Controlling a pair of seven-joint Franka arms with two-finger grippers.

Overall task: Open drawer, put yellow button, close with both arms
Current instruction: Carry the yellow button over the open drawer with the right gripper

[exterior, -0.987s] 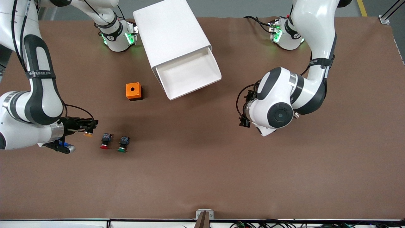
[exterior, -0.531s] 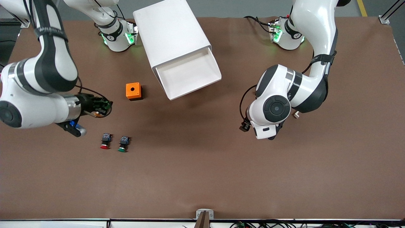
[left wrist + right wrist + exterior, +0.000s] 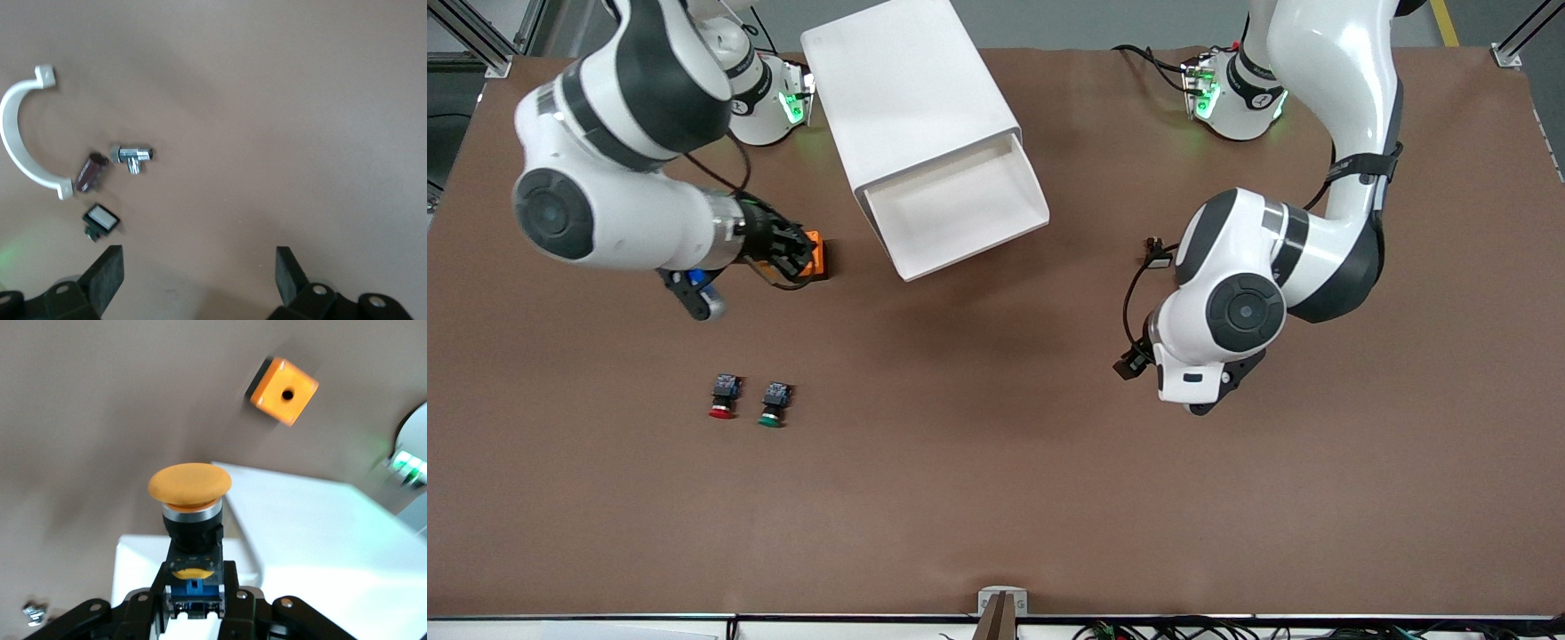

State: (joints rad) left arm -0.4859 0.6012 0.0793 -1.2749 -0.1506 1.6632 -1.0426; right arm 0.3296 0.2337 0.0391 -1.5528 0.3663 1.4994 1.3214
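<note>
The white cabinet point(image 3: 907, 98) stands between the arms' bases, with its top drawer point(image 3: 960, 209) pulled open and nothing showing inside. My right gripper point(image 3: 787, 251) is shut on the yellow button point(image 3: 190, 487), gripping its black and blue body point(image 3: 193, 587) with the cap pointing away. It hovers over the orange box point(image 3: 814, 258), beside the drawer. In the front view the fingers hide the button. My left gripper point(image 3: 200, 267) is open and empty over the table toward the left arm's end, hidden under its wrist point(image 3: 1209, 356) in the front view.
A red-capped button point(image 3: 723, 397) and a green-capped button point(image 3: 774, 404) lie side by side nearer the front camera. The orange box point(image 3: 284, 391) has a round hole on top. Under the left gripper lie a white curved clip point(image 3: 23, 140) and a metal fitting point(image 3: 131, 157).
My right arm lifted the yellow button from beside the red button and carried it toward the drawer, to over the orange box. My left arm shifted slightly toward its end of the table.
</note>
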